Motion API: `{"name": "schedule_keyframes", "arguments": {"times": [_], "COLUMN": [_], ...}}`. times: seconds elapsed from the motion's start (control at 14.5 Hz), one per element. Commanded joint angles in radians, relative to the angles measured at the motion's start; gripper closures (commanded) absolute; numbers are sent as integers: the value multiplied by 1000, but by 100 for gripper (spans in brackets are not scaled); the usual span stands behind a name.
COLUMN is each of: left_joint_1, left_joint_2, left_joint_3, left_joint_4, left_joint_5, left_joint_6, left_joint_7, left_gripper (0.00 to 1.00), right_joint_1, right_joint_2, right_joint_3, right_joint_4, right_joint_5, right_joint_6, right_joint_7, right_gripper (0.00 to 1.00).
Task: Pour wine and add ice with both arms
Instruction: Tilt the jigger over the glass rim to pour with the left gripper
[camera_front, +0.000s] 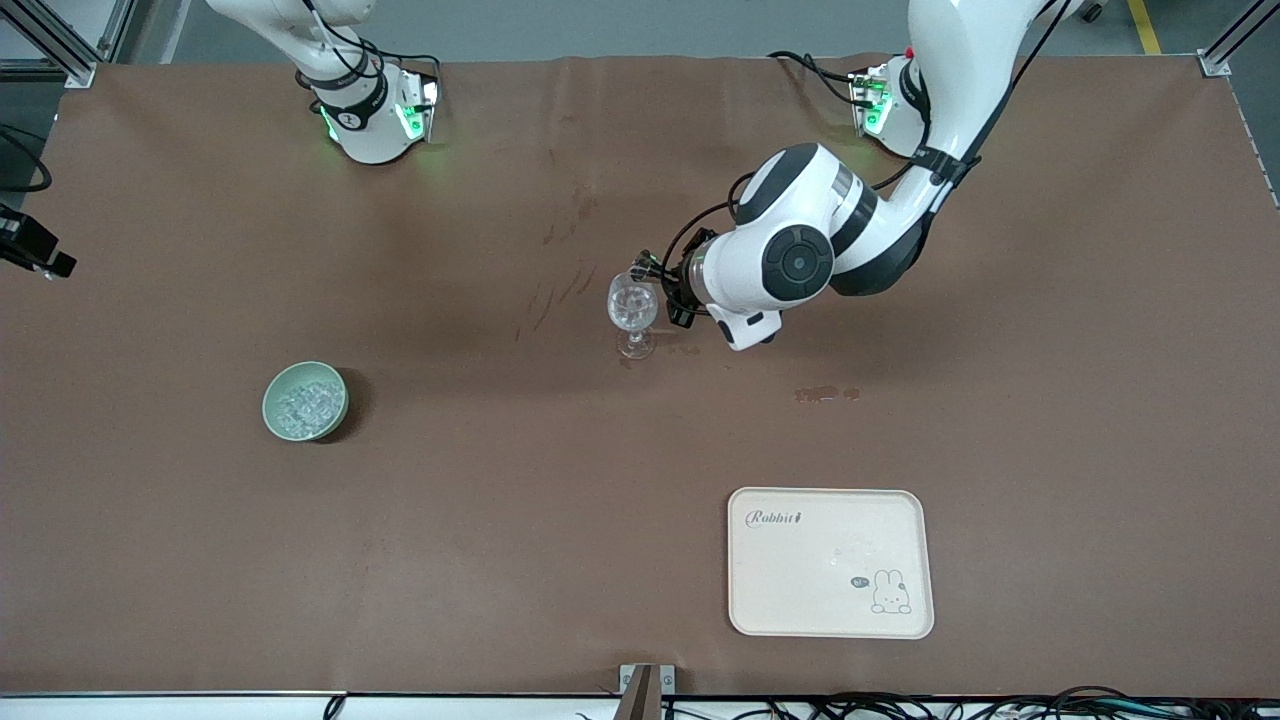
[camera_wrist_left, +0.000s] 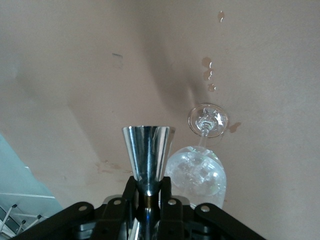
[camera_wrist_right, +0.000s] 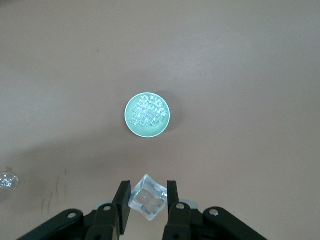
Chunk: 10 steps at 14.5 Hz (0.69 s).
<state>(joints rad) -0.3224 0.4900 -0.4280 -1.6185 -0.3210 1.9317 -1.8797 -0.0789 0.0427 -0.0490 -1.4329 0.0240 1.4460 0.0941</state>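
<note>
Front view: the left arm (camera_front: 900, 190) reaches from its base toward the middle of the brown tabletop (camera_front: 500, 520), its wrist beside a clear wine glass (camera_front: 633, 315) that stands upright. The left gripper (camera_front: 655, 272) sits just beside the glass bowl; this view hides what its jaws do. The right arm (camera_front: 345, 70) shows only its base and lowest links, and its gripper at the left edge of the frame. A pale green bowl (camera_front: 305, 400) of ice (camera_front: 303, 403) stands toward the right arm's end of the tabletop, well apart from the glass. A cream tray (camera_front: 830, 560) with a rabbit print lies nearer the front camera, toward the left arm's end. Small wet spots (camera_front: 827, 394) mark the tabletop between glass and tray.

Left wrist view: here the left gripper (camera_wrist_left: 148, 187) shows its jaws clamped on a shiny steel jigger (camera_wrist_left: 148, 157), its flared cup pointing out from the jaws. The wine glass (camera_wrist_left: 200, 170), just beside the jaws, holds ice cubes, and its round foot rests on the tabletop (camera_wrist_left: 75, 75) near several droplets (camera_wrist_left: 209, 75).

Right wrist view: the right gripper (camera_wrist_right: 148, 200) hangs high over the tabletop (camera_wrist_right: 250, 75), jaws clamped on a single clear ice cube (camera_wrist_right: 147, 204). Out ahead of the jaws stands the green bowl (camera_wrist_right: 148, 116), heaped with ice (camera_wrist_right: 148, 112).
</note>
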Motion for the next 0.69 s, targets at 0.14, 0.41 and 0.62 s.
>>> {"name": "schedule_keyframes", "arguments": {"times": [0.14,0.41,0.62], "left_joint_1": [-32,14,52], "left_joint_2": [19,42,44], "left_joint_3": [11,9,9], "left_joint_4": [28,43,43], "left_joint_5": [40,-42,-203], "left_joint_6": [1,-6,-7], "left_joint_7": [-65,-53,42], "left_gripper": [100,100,100], "right_joint_1": [8,8,8], "right_joint_2": [2,2,2], "right_joint_3": [-9,-11,-11], "right_joint_4": [2,2,2], "right_joint_5": [11,11,11], "right_joint_6": [-3,-3,-4], "right_joint_7": [-5,-5,-5], "right_gripper": [99,99,99]}}
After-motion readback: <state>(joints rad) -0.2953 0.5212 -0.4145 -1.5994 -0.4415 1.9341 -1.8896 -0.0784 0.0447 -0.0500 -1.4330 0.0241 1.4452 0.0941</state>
